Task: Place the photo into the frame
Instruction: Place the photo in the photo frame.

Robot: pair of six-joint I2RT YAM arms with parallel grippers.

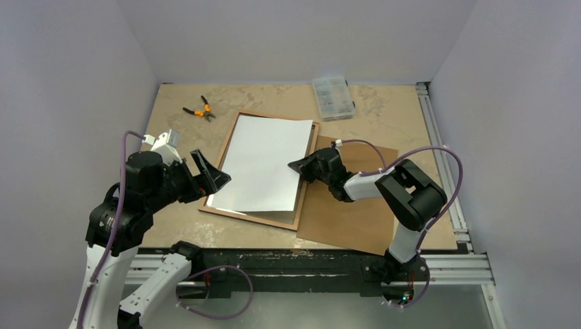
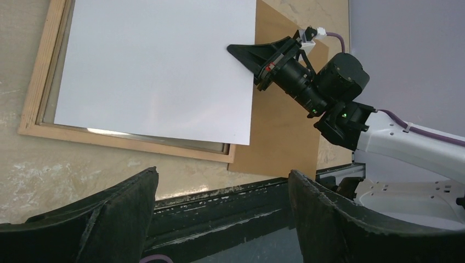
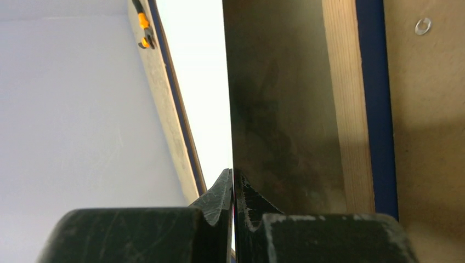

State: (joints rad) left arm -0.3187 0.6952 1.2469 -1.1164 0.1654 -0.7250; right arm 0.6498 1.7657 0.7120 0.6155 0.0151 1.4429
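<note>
Right gripper [image 1: 296,166]: black two-finger tool, clenched, apparently pinching the photo's right edge inside the frame's right rail.
Left gripper [image 1: 209,175]: black fingers spread wide, grasping nothing, poised just off the frame's near-left corner.
Photo [image 1: 264,164]: large rectangular glossy paper print, plain white reverse up, sloping into the frame, its right side held up by the right gripper. It leaves a strip of pane bare along the left, right and near rails.
Frame [image 1: 253,218]: large thin-railed rectangular picture frame, light wood-brown face up, lying flat.
Board [image 1: 356,205]: plain brown rectangular panel right of the frame. Whether it touches or runs under the right rail cannot be told.
Step in hand (judged): seating the print inside the rails.
Technique (judged): keep the pinch low and lay the sheet's right edge down inside the right rail. Lifting risks buckling the paper, and the free gripper could steady the near-left corner.
</note>
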